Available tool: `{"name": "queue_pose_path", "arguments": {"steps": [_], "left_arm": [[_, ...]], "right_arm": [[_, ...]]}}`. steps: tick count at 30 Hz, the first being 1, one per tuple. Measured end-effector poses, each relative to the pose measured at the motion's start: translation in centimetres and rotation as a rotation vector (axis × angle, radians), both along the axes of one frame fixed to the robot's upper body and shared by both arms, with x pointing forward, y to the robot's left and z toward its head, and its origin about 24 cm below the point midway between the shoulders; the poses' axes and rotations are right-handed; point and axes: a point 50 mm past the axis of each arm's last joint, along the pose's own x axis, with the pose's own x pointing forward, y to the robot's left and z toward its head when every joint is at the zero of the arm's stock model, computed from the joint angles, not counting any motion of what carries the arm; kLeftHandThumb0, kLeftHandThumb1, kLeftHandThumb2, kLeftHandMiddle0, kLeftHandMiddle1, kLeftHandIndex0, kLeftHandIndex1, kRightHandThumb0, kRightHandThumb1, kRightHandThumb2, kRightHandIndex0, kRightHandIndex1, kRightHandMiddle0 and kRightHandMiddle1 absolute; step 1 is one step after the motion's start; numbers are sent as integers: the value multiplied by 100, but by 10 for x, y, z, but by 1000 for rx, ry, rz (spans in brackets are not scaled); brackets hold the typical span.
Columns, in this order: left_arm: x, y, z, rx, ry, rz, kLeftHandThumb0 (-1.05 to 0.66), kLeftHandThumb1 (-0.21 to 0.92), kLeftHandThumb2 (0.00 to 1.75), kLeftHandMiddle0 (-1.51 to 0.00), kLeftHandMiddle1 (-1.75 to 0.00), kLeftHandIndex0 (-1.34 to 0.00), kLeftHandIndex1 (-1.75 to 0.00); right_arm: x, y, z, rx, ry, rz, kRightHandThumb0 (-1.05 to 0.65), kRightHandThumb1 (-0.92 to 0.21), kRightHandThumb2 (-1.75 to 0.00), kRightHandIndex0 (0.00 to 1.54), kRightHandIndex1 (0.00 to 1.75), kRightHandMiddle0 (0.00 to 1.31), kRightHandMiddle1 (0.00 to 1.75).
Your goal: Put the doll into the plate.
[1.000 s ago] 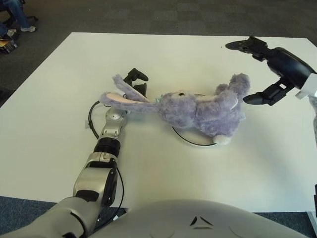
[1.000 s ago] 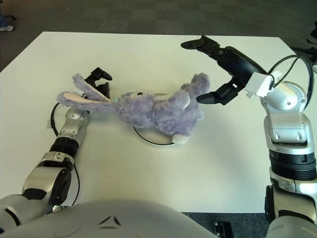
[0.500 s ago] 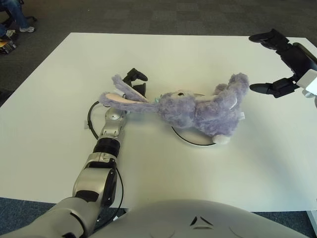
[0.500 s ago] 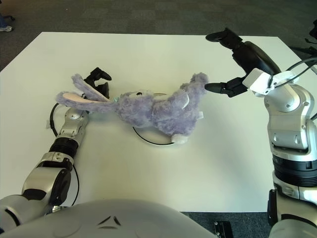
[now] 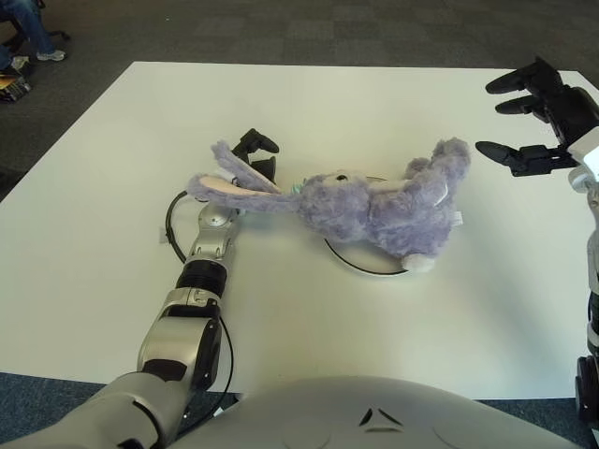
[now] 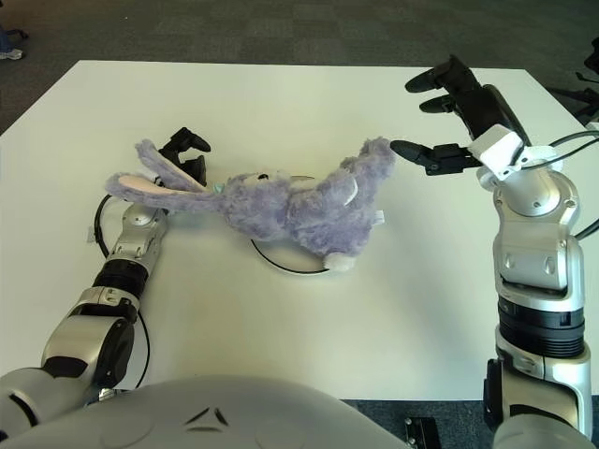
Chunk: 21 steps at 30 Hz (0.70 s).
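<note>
In the left eye view, the doll (image 5: 374,206) is lying across the plate (image 5: 360,264), near the middle of the table (image 5: 112,140). Its body is covering most of the plate, while its long ears are reaching out to the left, beyond the rim. The left hand (image 5: 255,157) is being kept just behind the ears, on their far side; whether its fingers are gripping an ear cannot be told. The right hand (image 5: 533,117) is being held in the air at the far right, spread wide and holding nothing.

In the right eye view, the same right hand (image 6: 449,117) is seen just beside the doll's foot, apparently not touching it. The placing is judged as almost done. For a good finish, the ears should be let go gently and the left hand taken away sideways, so that the doll is not dragged off the plate.
</note>
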Motion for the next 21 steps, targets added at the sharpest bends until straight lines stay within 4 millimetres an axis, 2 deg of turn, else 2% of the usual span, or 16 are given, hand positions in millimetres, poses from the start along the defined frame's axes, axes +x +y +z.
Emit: {"name": "queue_pose_path", "arguments": {"steps": [4,5,8,11,15,21], "left_arm": [[0,0,0,0,0,1,-42,51,107,-118,-175,-46,-175],[0,0,0,0,0,1,-42,51,107,-118,-175,-46,-175],[0,1,-1,1,1,4,-42,51,107,-119,-175,-46,-175],[0,2,0,1,1,5,-42,51,107,-118,-175,-46,-175],[0,1,0,-1,0,3,-42,51,107,-118,-175,-46,-175],[0,0,0,1,-3,0,-42,51,108,-117,-175,-46,-175]], "right_arm": [[1,-5,-5,126,20,6,-41,-61,-83,80,174,47,159],[1,-6,-7,154,25,8,-27,-47,-103,77,174,49,159],[8,-7,-19,300,16,2,-10,-27,-132,75,174,52,162],[15,-8,-37,445,27,-23,-4,-18,-146,74,174,52,170],[18,-6,-50,553,51,-16,-1,-13,-151,74,168,57,173],[19,-5,-51,609,-15,18,-1,-3,-160,75,161,73,174]]}}
